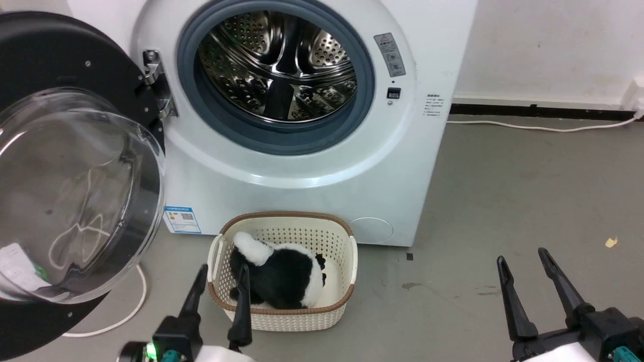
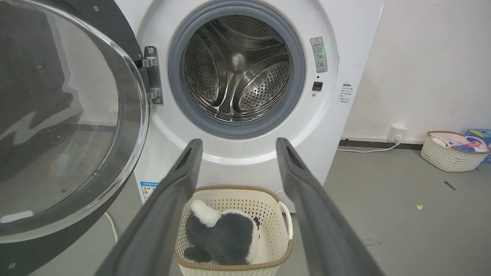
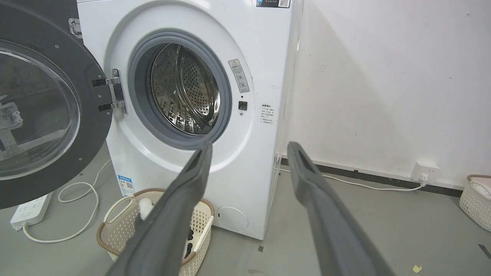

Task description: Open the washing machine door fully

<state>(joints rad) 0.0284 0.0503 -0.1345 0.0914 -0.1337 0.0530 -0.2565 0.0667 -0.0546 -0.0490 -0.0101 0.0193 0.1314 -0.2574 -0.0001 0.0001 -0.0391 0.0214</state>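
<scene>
The white washing machine (image 1: 312, 191) stands ahead, its steel drum (image 1: 276, 65) exposed inside the grey gasket. The washing machine door (image 1: 55, 65), a black disc with a bulging clear glass bowl, hangs swung wide to the left on its metal hinge (image 1: 156, 83). It also fills the left of the left wrist view (image 2: 57, 126) and the right wrist view (image 3: 42, 115). My left gripper (image 1: 222, 274) is open, low in front of the basket, holding nothing. My right gripper (image 1: 523, 259) is open at the lower right, clear of the machine.
A cream basket (image 1: 284, 271) with a black-and-white plush toy (image 1: 282, 274) sits on the floor before the machine. White cable (image 1: 126, 311) loops under the door; a power strip (image 3: 28, 211) lies left. Another basket (image 2: 452, 151) stands by the wall at right.
</scene>
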